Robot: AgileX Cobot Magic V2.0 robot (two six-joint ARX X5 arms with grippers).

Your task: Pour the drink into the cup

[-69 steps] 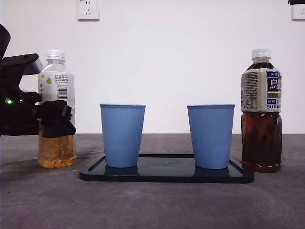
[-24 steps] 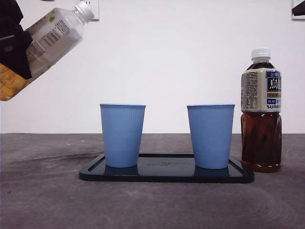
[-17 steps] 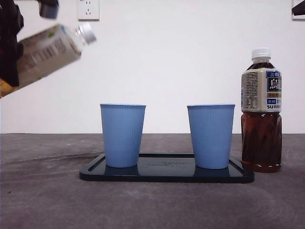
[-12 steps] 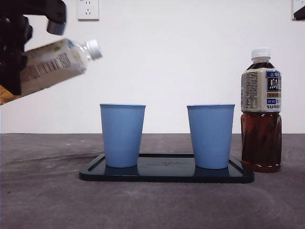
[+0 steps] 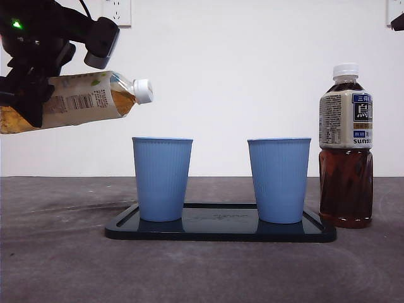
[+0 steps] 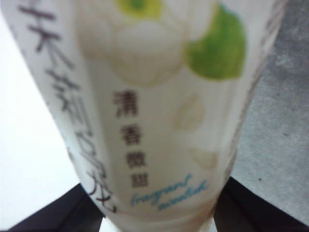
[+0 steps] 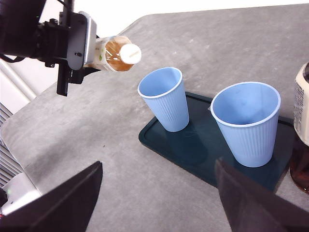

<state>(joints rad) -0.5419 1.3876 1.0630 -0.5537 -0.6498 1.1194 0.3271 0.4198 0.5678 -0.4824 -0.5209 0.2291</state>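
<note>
A pale tea bottle (image 5: pixel 82 101) with a white cap (image 5: pixel 144 91) still on lies almost level in the air, my left gripper (image 5: pixel 28 95) shut on its body. Its capped end hangs just above and left of the left blue cup (image 5: pixel 162 180). Amber drink reaches the neck. In the left wrist view the bottle's label (image 6: pixel 159 111) fills the picture between the black jaws. The right wrist view shows the bottle (image 7: pixel 113 53) near the left cup (image 7: pixel 164 99), and my right gripper (image 7: pixel 159 203) open, well back from the tray.
Both blue cups, the second (image 5: pixel 279 180) to the right, stand on a dark tray (image 5: pixel 221 230). A full dark tea bottle (image 5: pixel 346 151) stands capped right of the tray. A black tip (image 5: pixel 398 22) shows at the top right corner.
The left gripper has swung the bottle from a steep neck-up tilt to nearly level and brought its capped end toward the left cup. The drink has run to the neck.
</note>
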